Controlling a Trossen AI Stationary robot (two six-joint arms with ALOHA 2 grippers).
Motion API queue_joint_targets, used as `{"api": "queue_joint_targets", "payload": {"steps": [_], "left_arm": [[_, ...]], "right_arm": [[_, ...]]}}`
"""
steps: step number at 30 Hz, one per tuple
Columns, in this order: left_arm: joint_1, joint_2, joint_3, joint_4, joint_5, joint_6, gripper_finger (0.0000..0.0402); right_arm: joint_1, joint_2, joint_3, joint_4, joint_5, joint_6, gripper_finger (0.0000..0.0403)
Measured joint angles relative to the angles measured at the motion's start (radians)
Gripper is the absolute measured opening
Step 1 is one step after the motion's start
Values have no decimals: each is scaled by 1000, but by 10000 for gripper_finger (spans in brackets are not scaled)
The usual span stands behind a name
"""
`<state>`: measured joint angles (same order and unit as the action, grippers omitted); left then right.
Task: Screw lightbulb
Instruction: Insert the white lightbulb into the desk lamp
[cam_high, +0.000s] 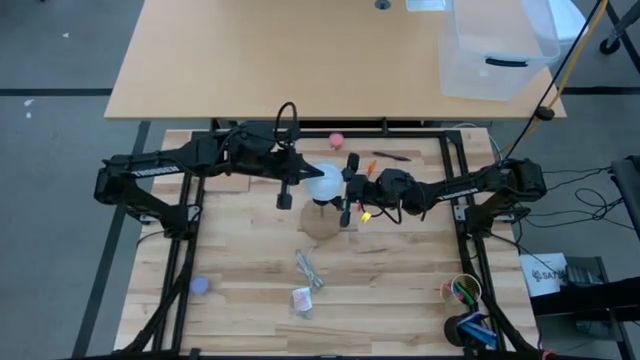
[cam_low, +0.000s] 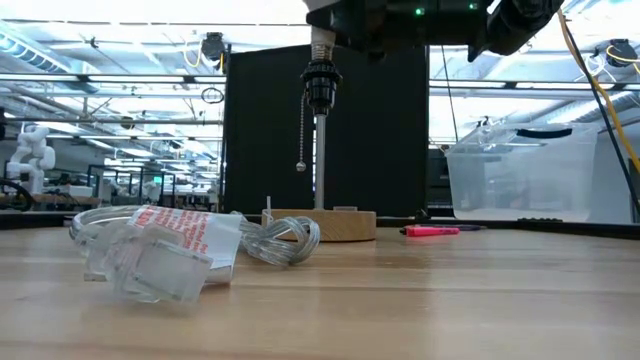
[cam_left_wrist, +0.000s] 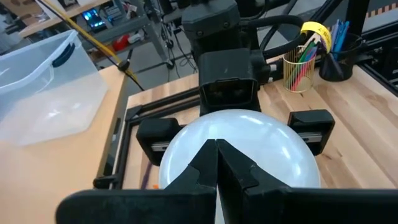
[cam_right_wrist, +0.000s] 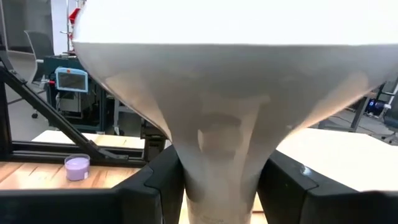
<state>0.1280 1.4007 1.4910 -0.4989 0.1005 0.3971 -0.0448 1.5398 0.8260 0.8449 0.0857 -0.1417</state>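
Two dark, near-black arms here, built of long boxy links with rounded joint housings. The left black jointed arm (cam_high: 170, 165) carries pale lettering along its forearm link and a black cable looping above its wrist. The right black jointed arm (cam_high: 470, 187) bears similar pale markings. Close up, the right arm's matte black gripper (cam_left_wrist: 235, 134) shows squared finger blocks with lighter inner pads under a boxy camera housing.
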Motion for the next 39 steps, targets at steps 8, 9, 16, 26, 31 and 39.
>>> {"api": "queue_joint_targets", "payload": {"steps": [8, 9, 16, 26, 31, 39], "left_arm": [[0, 4, 0, -12, -24, -13, 0], [0, 4, 0, -14, -26, -13, 0], [0, 4, -1, -24, -41, -18, 0], [5, 7, -2, -41, -49, -32, 0], [5, 34, -1, -41, -52, -32, 0], [15, 50, -1, -40, -52, -32, 0]], "right_arm": [[0, 0, 0, -12, 2, 3, 157], [0, 0, 0, -14, 2, 6, 157], [0, 0, 0, -20, -1, 39, 157], [0, 0, 0, -35, -2, 79, 158], [0, 0, 0, -46, 10, 86, 158], [1, -2, 0, -64, 20, 90, 158]]}}
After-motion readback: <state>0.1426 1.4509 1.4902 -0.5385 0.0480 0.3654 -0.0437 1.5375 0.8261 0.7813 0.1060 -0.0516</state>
